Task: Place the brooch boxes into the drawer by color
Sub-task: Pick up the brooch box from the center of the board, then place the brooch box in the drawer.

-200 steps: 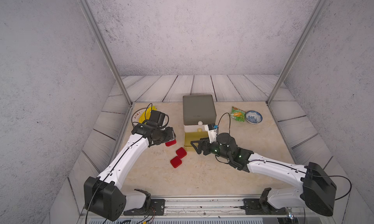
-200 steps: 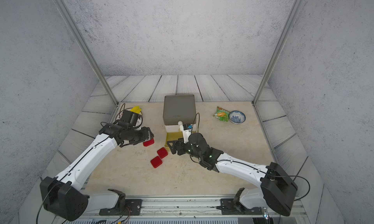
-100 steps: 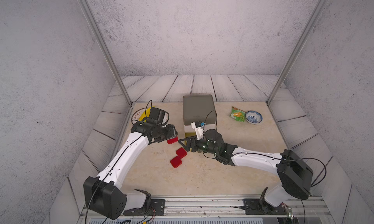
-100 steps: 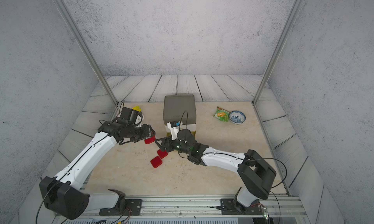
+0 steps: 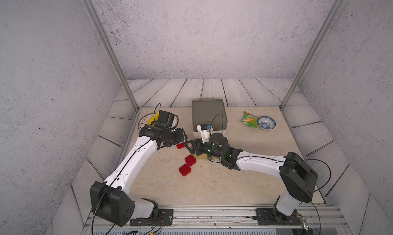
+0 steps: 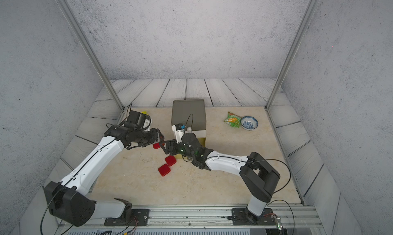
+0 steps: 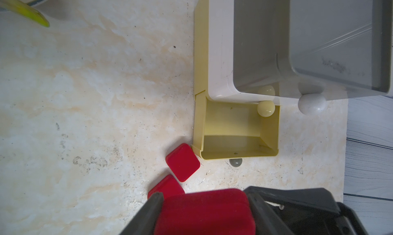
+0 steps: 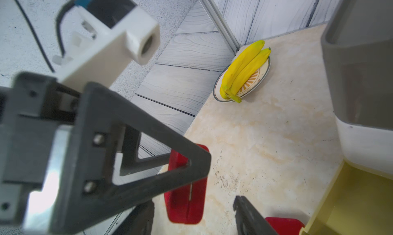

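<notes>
Left claw (image 7: 202,201) clenched on red brooch box (image 7: 204,217), right claw (image 8: 193,201) spread around it

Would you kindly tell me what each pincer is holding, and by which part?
The left pincer grips a red brooch box by two opposite sides. The right pincer holds nothing; its jaws stand open around that box.

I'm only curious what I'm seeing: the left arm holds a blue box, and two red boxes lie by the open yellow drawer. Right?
No: the held box in the left gripper is red, not blue, as the left wrist view shows. Two red boxes do lie by the open yellow drawer.
</notes>
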Controlling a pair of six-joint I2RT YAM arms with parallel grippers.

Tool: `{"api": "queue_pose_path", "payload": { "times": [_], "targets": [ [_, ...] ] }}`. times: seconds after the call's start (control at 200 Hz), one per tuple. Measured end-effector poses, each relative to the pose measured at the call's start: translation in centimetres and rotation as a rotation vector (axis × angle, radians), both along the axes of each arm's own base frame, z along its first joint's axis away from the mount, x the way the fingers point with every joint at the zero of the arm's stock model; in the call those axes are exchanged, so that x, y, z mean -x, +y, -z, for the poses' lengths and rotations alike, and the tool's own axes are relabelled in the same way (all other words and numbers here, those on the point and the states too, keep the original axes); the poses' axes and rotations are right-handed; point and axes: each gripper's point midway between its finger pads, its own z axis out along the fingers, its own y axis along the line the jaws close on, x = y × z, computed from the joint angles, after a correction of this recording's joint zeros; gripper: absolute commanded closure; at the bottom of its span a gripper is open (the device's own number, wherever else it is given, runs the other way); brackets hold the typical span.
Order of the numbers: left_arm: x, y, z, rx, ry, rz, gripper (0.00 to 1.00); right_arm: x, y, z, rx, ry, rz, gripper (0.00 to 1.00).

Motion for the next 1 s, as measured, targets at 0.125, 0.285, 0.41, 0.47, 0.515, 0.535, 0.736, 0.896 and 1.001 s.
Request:
{"api": "queue_pose_path", "payload": {
  "times": [0.125, 0.285, 0.41, 0.47, 0.515, 0.535, 0.736, 0.896, 1.001],
  "targets": [
    [-0.1, -0.1, -0.3, 0.003, -0.005, 0.001, 0.56, -0.3, 0.1, 0.3, -0.001, 0.007, 0.009, 0.37],
    [0.0, -0.3, -0.3, 0.012, -0.004, 0.008, 0.56, -0.6, 0.1, -0.3, -0.019, 0.002, 0.029, 0.41],
    [-0.1, -0.5, -0.5, 0.017, -0.012, 0.013, 0.56, -0.9, 0.6, -0.4, -0.029, 0.006, 0.03, 0.53],
    [-0.1, -0.4, -0.4, 0.013, -0.012, 0.011, 0.56, -1.0, 1.0, -0.2, -0.036, 0.015, 0.025, 0.61],
    [-0.1, -0.3, -0.3, 0.008, -0.012, 0.007, 0.56, -0.8, 1.3, -0.4, -0.048, 0.018, 0.017, 0.67],
    [-0.1, -0.3, -0.3, 0.006, -0.012, 0.007, 0.56, -0.8, 1.3, -0.4, -0.05, 0.019, 0.014, 0.7],
    [-0.3, -0.4, -0.5, 0.009, -0.028, 0.01, 0.33, -0.8, 1.4, -0.6, -0.071, 0.04, 0.017, 0.82],
    [-0.2, -0.1, -0.3, -0.007, -0.027, 0.016, 0.13, -0.4, -0.2, 0.0, -0.054, 0.035, 0.043, 0.82],
    [0.3, -0.6, -0.1, 0.021, -0.012, 0.057, 0.06, 0.7, -2.0, 0.4, -0.036, 0.029, 0.049, 0.82]
  ]
}}
